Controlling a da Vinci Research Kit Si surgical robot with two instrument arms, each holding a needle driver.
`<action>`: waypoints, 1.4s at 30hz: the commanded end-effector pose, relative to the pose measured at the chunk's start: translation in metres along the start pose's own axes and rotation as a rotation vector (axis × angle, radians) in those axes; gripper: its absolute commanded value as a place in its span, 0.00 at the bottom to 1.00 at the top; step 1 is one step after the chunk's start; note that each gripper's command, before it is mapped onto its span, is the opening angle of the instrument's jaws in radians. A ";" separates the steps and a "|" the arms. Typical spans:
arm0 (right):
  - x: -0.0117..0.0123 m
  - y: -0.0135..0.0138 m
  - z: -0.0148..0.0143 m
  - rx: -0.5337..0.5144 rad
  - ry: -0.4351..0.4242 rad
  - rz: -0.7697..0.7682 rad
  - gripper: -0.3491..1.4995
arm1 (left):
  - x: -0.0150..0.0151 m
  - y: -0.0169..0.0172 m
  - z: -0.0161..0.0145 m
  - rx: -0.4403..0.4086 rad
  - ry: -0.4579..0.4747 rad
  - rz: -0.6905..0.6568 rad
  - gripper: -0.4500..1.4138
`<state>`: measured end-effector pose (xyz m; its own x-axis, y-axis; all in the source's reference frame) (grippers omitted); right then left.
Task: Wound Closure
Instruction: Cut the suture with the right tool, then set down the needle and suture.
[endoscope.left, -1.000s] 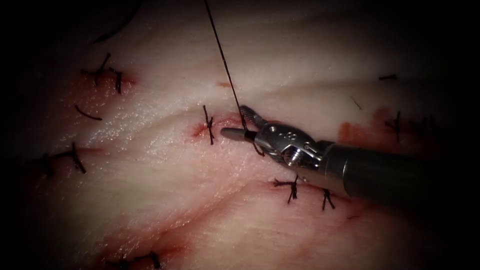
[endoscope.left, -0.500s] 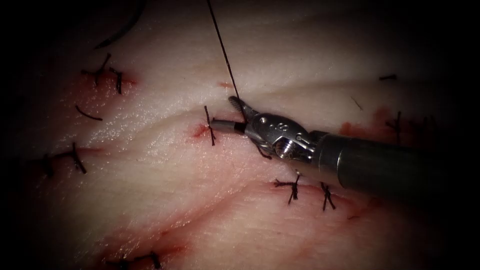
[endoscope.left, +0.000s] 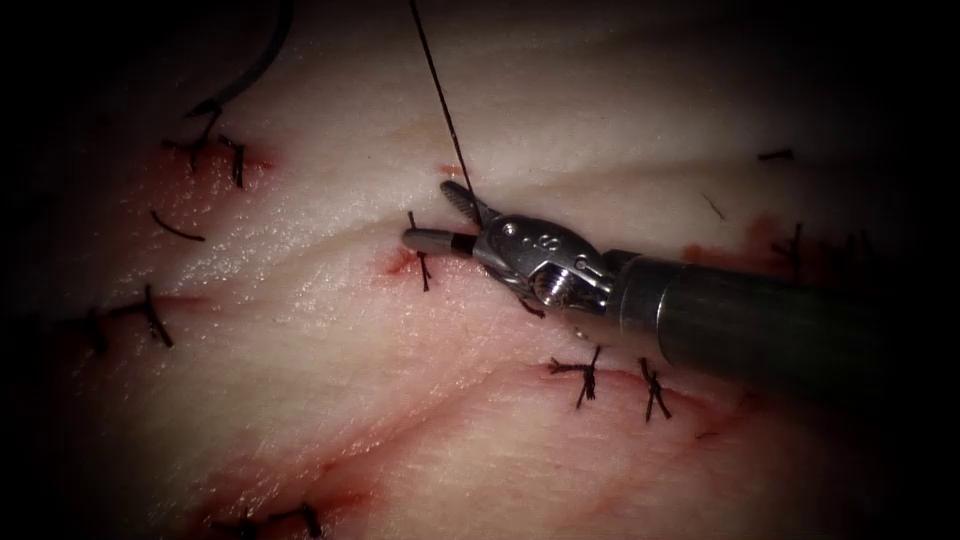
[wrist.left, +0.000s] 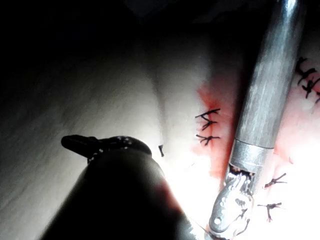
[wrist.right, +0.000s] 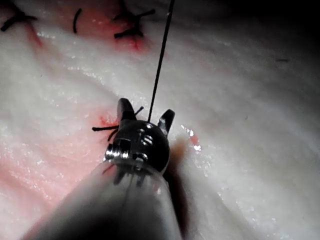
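Right end effector (endoscope.left: 440, 212) enters from the right, jaws parted, holding nothing; the taut thread (endoscope.left: 432, 78) runs between them, so the strand sits in the gape, its long axis rising steeply up and away. Thread meets the tissue (endoscope.left: 330, 330) at the stitch (endoscope.left: 418, 250) on the cut. Left end effector (wrist.left: 80, 143): jaw state unreadable, well apart. Needle (endoscope.left: 255, 65) hangs far upper left, clear of the right tool.

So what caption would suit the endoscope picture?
Right tool, jaws open astride a taut thread, over the stitched cut in the tissue.
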<state>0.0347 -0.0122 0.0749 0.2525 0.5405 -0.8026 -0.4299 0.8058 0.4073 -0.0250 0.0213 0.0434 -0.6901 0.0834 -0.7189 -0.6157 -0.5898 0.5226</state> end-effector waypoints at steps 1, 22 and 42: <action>0.0006 0.0002 0.0012 0.000 0.004 -0.009 0.86 | 0.0006 0.0000 0.0009 0.003 0.003 -0.001 0.00; 0.0018 0.0005 -0.0016 -0.025 0.009 0.046 0.08 | 0.0026 0.0008 -0.0012 0.006 0.007 0.002 0.00; -0.0033 0.0029 -0.0213 -0.116 0.048 0.001 0.99 | -0.0029 0.0030 0.0090 0.061 -0.028 0.087 0.00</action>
<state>0.0136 -0.0172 0.0691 0.2124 0.5284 -0.8220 -0.5304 0.7688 0.3572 -0.0278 0.0259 0.0519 -0.7530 0.0597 -0.6553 -0.5727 -0.5499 0.6080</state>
